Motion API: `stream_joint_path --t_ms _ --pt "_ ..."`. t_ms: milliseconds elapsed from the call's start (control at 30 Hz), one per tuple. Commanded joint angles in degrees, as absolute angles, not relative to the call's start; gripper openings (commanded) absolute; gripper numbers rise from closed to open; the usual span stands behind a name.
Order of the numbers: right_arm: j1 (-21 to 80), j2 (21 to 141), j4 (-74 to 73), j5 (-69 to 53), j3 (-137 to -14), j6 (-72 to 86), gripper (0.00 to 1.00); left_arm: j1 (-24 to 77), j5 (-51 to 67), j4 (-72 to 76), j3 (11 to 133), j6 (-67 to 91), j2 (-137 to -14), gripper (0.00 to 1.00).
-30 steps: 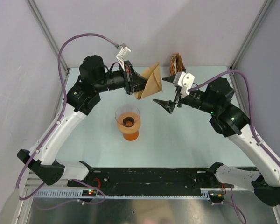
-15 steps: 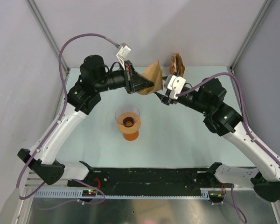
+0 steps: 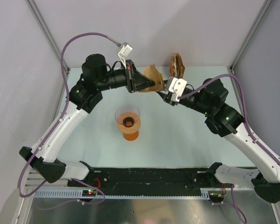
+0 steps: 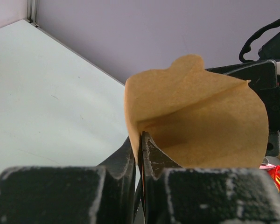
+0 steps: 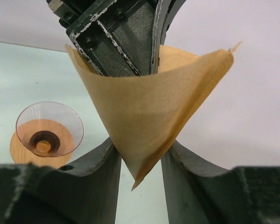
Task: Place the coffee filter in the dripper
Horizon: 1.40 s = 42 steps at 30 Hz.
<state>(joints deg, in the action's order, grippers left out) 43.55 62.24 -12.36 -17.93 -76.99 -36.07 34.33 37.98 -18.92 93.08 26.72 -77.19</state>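
Note:
The coffee filter is a tan paper cone held in the air at the back of the table, its mouth spread open. My left gripper is shut on its rim wall, one finger inside the cone and one outside. My right gripper reaches in from the right. Its two fingers press on either side of the cone's lower part, and the pointed tip hangs between them. The dripper, a translucent peach funnel with a dark centre hole, stands in front of and below the filter, also seen in the right wrist view.
An upright bundle of brown-and-orange papers stands at the back, just behind the right gripper. The dripper sits on a round orange base. Grey walls close the table at the back and on both sides.
My right gripper has moved left to the filter and narrowed its jaws onto the cone's lower part. The left gripper has stayed almost still, holding the filter.

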Motion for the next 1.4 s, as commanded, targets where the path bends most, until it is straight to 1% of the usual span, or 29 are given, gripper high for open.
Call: stream_joint_path --t_ms 0,33,67,200,233,300,367,433,567,667,733,900,1033,1100,1267,1367 --pt "43.48 60.9 -11.56 -19.83 -77.35 -36.48 0.4 34.3 39.5 -17.25 95.68 26.98 -77.01 0.14" --pt "43.4 60.86 -11.63 -20.15 -77.35 -36.43 0.39 34.33 39.48 -17.28 95.7 26.67 -76.96 0.17" --pt "43.28 60.8 -11.75 -20.49 -77.35 -36.32 0.39 34.35 39.43 -17.3 95.66 26.39 -76.84 0.22" --pt "42.67 60.52 -12.74 -22.03 -77.34 -35.84 0.37 33.8 38.92 -17.3 95.51 23.69 -75.82 0.48" --pt "42.47 60.32 -13.36 -22.53 -77.34 -35.41 0.36 33.03 38.88 -17.26 95.57 22.92 -75.35 0.56" --pt "41.71 59.9 -14.72 -24.51 -77.41 -34.5 0.36 30.98 39.54 -17.15 95.94 20.28 -74.12 0.7" --pt "40.82 59.47 -16.49 -26.47 -77.4 -33.26 0.34 28.18 42.23 -16.97 96.3 15.73 -72.69 0.78" --pt "39.69 58.92 -18.38 -29.14 -77.4 -31.65 0.32 25.66 44.99 -16.88 95.97 9.91 -70.69 0.83" --pt "37.18 58.9 -22.61 -35.27 -78.0 -27.89 0.26 23.71 50.42 -17.34 91.87 -1.35 -65.62 0.88" --pt "36.05 59.57 -25.38 -39.5 -78.71 -25.21 0.22 24.36 54.75 -18.16 90.39 -3.79 -64.21 0.89" --pt "35.6 60.22 -27.15 -41.93 -79.31 -23.66 0.2 26.59 55.22 -19.33 90.82 -5.01 -64.59 0.89" --pt "35.3 62.53 -32.26 -47.3 -81.67 -21.54 0.16 33.67 49.97 -25.68 92.2 -14.58 -66.09 0.89" --pt "35.25 63.95 -34.99 -49.68 -83.06 -20.85 0.09 38.32 46.61 -27.19 92.13 -17.02 -67.55 0.89" --pt "35.29 64.35 -36.06 -50.37 -83.61 -20.7 0.07 39.9 45.45 -27.39 92.03 -17.28 -68.28 0.89" --pt "35.93 65.32 -37.66 -51.05 -84.47 -20.37 0.05 42.33 43.67 -27.51 92.12 -17.37 -69.45 0.89" --pt "36.35 65.81 -37.68 -51.22 -84.62 -19.93 0.05 43.38 42.97 -27.51 92.03 -17.95 -69.78 0.86"
